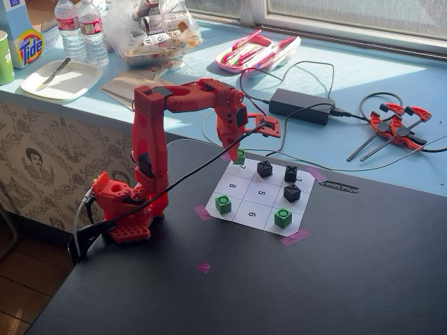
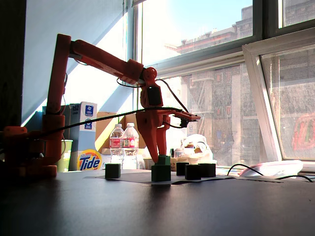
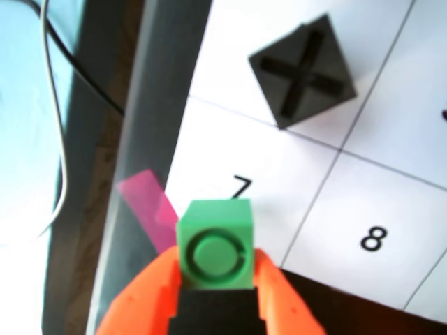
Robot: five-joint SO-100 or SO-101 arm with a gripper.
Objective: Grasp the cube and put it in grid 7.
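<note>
1 green cube (image 3: pixel 214 243) between gripper (image 3: pixel 215 279) fingers; 7 legible wrist-view only, apparently.

high oblique, table-level side, close wrist

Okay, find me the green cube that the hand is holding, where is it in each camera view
A fixed view: green cube at the grid's far-left corner, under the hand.
The other fixed view: low at centre, between the orange fingers.
Wrist view: bottom centre, covering part of the printed 7.
Shared landmark: the black cubes beside it.
</note>
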